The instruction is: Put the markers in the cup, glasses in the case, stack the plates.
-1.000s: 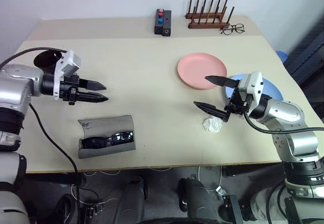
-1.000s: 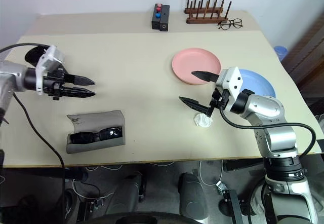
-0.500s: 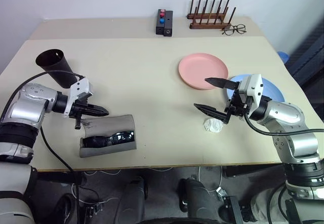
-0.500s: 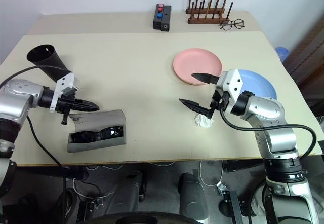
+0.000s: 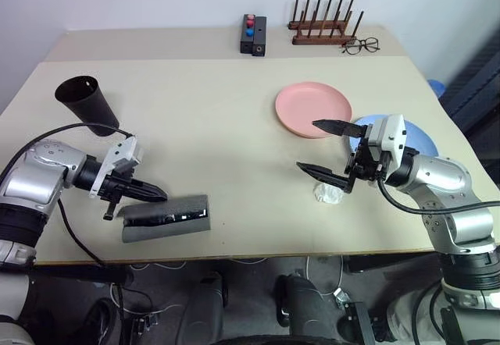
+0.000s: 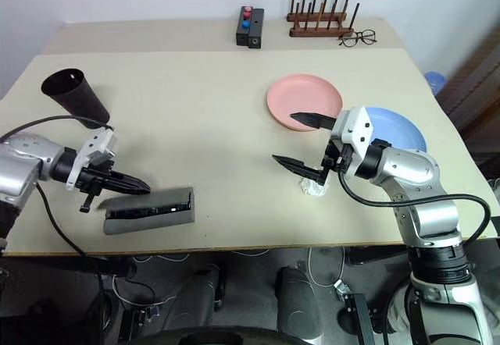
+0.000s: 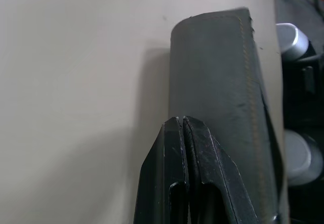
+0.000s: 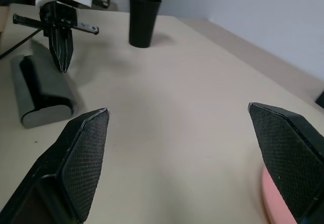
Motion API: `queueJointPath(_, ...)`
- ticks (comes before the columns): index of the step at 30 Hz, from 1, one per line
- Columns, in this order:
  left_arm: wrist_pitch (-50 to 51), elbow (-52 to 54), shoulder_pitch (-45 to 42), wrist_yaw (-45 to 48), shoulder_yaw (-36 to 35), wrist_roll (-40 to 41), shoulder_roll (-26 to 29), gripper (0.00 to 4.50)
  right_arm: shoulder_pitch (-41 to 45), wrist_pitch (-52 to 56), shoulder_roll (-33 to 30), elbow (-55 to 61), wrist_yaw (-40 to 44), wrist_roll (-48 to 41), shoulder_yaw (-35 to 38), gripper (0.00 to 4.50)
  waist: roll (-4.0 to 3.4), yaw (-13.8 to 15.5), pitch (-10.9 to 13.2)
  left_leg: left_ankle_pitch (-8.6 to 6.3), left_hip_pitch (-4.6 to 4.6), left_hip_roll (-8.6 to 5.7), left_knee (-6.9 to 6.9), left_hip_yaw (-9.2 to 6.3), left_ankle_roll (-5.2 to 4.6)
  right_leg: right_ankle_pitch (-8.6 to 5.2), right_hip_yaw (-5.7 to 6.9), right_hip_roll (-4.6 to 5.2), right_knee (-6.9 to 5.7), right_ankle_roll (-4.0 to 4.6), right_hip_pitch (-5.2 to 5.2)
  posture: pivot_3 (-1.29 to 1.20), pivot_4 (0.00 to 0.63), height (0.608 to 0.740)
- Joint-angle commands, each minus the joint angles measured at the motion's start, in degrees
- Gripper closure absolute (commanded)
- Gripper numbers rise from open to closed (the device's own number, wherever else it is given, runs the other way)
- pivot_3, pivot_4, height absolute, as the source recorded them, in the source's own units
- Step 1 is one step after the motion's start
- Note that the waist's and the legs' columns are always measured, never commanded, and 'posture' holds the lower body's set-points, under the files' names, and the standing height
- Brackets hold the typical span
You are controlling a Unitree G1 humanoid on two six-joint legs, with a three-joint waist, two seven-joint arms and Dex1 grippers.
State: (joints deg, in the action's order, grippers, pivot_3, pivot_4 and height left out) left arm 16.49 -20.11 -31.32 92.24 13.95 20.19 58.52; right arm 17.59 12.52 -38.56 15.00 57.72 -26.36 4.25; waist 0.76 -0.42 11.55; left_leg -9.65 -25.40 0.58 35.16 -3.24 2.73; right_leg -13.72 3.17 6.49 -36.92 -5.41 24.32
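Note:
The grey case (image 5: 166, 218) lies near the table's front left, its flap folded only partway over. The glasses (image 5: 168, 217) show as a dark strip in its slit. My left gripper (image 5: 147, 196) is shut, its tips at the middle of the flap's back edge; the left wrist view has the shut fingertips (image 7: 182, 125) against the case (image 7: 217, 77). The black cup (image 5: 87, 103) stands behind it. A marker's tip shows above the cup's rim. My right gripper (image 5: 322, 150) hangs open and empty over the table between the pink plate (image 5: 312, 108) and the blue plate (image 5: 418, 136).
A white crumpled wad (image 5: 328, 193) lies under my right gripper. At the far edge stand a black box with red and blue buttons (image 5: 251, 34), a wooden rack (image 5: 322, 25) and wire spectacles (image 5: 359, 45). The case lies close to the table's front edge.
My left gripper shut and came down and toward the front onto the case, and the raised flap now lies partly over the glasses. The right gripper stayed put.

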Motion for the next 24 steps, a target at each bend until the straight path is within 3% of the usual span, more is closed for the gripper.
queueJointPath(1,-2.0,1.6,1.5,0.3,0.8,0.8,2.2,4.45,-1.5,-1.7,-2.1,2.3,1.5,2.0,-1.0,0.0,0.02,-0.1,0.0,0.0,0.0,0.0,0.0,0.0,0.0,0.0,0.0,0.0,0.02,0.0,0.0,0.0,0.15,0.74)
queueJointPath(14,-4.2,0.6,1.4,0.3,-1.5,2.1,0.5,4.45,-1.8,-1.1,-2.2,3.3,3.0,-1.3,0.3,0.0,-0.02,-0.1,0.0,0.0,0.01,0.01,-0.01,0.02,0.0,-0.01,0.0,0.0,0.02,-0.01,0.0,0.0,0.15,0.74)
queueJointPath(20,-6.8,-8.4,-6.6,-1.4,-6.1,0.6,-4.4,4.45,-1.3,-1.2,-1.6,2.2,1.6,-0.6,0.2,0.0,0.03,0.0,0.0,0.0,-0.02,0.01,0.04,0.02,0.0,-0.01,0.03,-0.01,0.01,-0.03,0.0,0.0,0.15,0.74)
queueJointPath(24,-6.5,-12.7,-11.0,0.2,-7.3,2.0,-4.4,3.26,-0.9,-0.9,-1.4,1.6,0.3,-0.3,0.3,0.0,0.03,-0.2,0.0,0.0,-0.01,0.01,0.03,0.03,0.0,0.03,0.02,-0.01,0.01,-0.01,0.0,0.0,0.15,0.74)
